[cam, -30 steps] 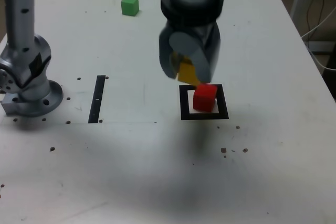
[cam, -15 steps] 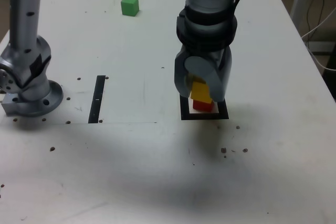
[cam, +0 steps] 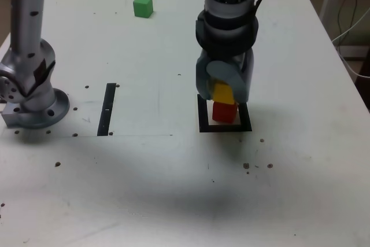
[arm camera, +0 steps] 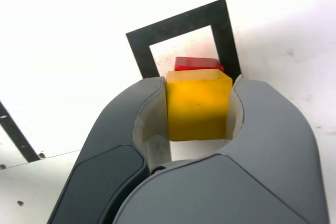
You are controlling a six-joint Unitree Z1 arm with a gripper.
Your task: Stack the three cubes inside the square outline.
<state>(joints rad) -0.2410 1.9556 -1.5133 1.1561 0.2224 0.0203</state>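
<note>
**What rests on the counter**

The white counter (cam: 144, 189) is matte and scuffed, peppered with small dark specks. A green cube (cam: 143, 6) sits near its far edge. The square outline (cam: 202, 121) lies flat toward the exterior view's right, with a red cube (cam: 224, 112) inside it. A narrow black strip (cam: 107, 109) lies well to its left (beside the arm's grey base (cam: 34, 108)).

We see bright, even light; the white table (cam: 144, 189) glares, washed out in the wrist view, soft shadows nearer us.
</note>
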